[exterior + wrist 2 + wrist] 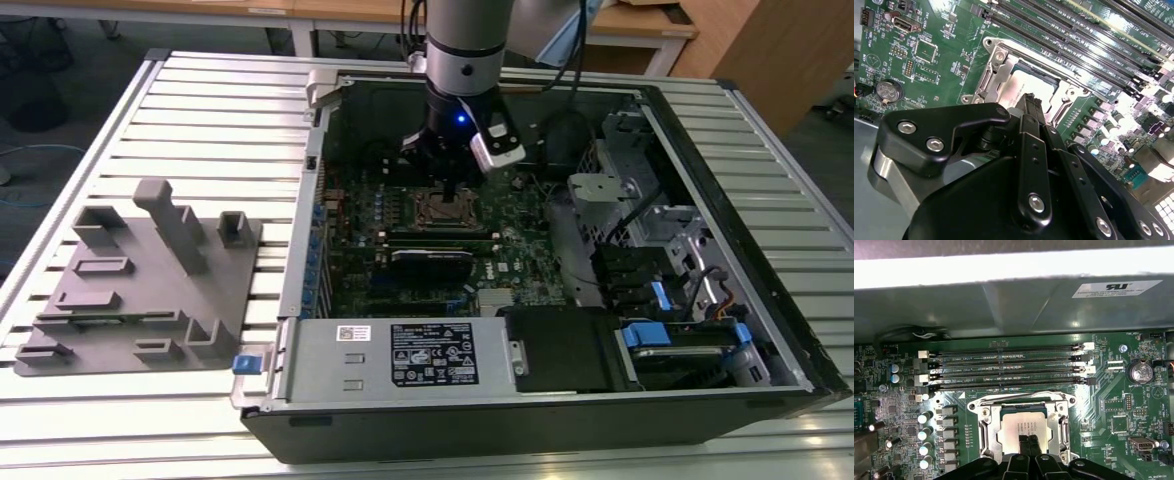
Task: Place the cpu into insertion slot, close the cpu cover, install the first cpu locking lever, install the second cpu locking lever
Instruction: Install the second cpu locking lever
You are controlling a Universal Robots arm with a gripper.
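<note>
At the exterior view's left, a grey moulded fixture (140, 285) is seen lying on the slatted table (200, 110), just beside the open computer case (747, 330). Further right, inside the case, the gripper (447, 185) is held low over the motherboard (400, 240), directly above the insertion slot (441, 209). In the first wrist view the cpu (1021, 426) is seen seated flat in the insertion slot (985, 426), its dull silver top showing through the cut-out of the cpu cover (1061, 427), which is lowered around it. The gripper (1028, 444) is seen with its two black fingertips pressed together, nothing held between them, resting at the chip's near edge. The memory slots (1004, 367) are seen just beyond the socket
</note>
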